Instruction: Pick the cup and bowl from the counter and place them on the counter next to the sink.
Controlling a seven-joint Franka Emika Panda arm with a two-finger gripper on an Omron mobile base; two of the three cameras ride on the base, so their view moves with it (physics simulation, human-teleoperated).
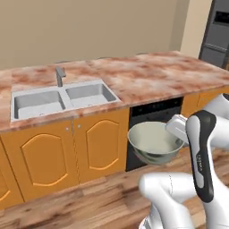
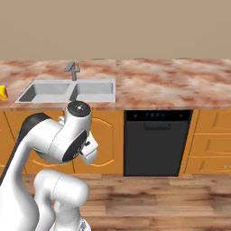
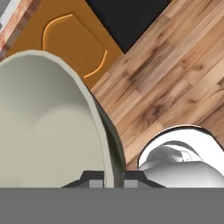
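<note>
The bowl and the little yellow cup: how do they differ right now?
The bowl is wide and pale grey-green; the cup is small and yellow. The bowl hangs in the air in front of the cabinets, pinched at its rim by the end effector, while the cup stands on the counter left of the sink. Both sit upright.

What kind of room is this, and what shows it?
A kitchen, rendered: a double sink with a faucet set in a marble-look counter, and a dark built-in appliance, probably a dishwasher, among orange cabinets.
</note>
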